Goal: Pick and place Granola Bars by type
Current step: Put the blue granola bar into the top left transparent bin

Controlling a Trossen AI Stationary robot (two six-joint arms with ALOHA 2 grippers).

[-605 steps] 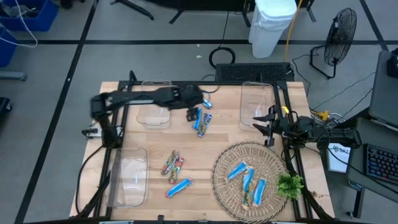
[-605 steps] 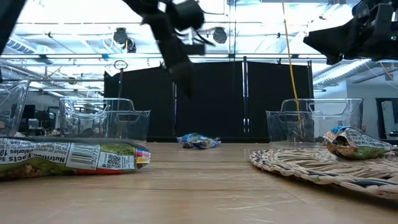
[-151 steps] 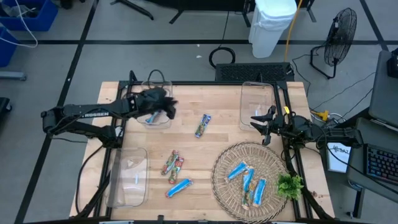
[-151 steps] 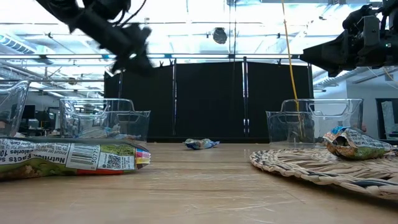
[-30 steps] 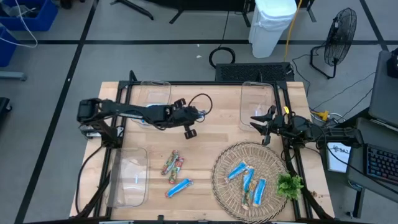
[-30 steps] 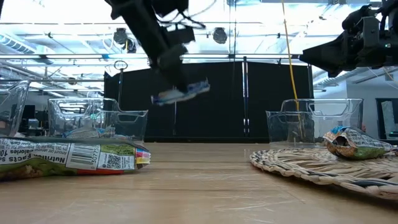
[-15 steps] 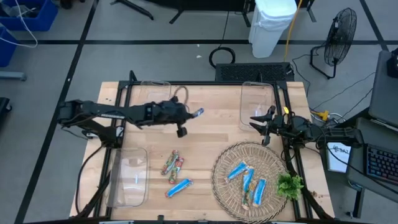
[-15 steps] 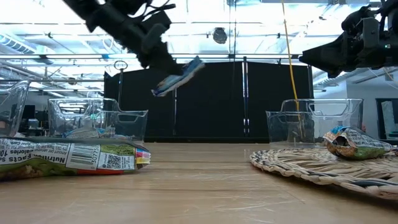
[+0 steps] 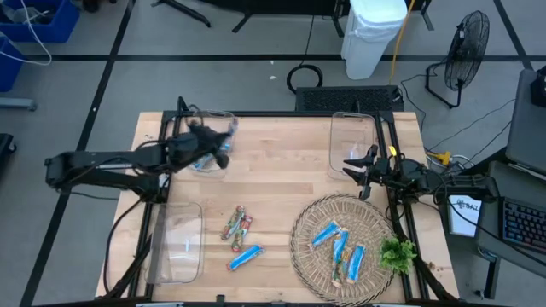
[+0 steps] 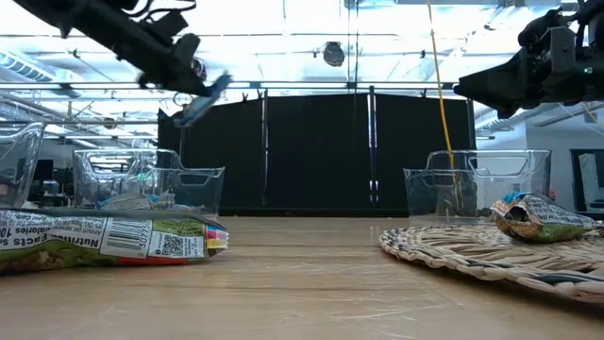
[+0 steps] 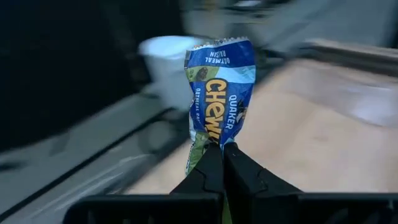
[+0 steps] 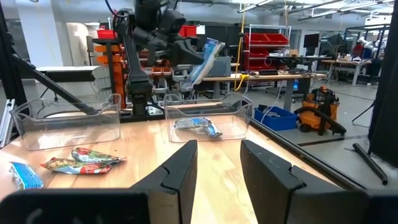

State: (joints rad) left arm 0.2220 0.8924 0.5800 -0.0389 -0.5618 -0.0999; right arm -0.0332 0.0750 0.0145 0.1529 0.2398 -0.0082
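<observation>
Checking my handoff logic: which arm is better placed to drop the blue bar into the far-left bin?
Left. The left gripper is shut on the blue bar, held above the far-left bin. The right gripper waits open beside the far-right bin, holding nothing.

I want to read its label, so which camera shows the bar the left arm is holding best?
The left wrist view: the blue Quaker Chewy bar fills it, pinched by the left end effector. The other views show only a small blue sliver.
</observation>
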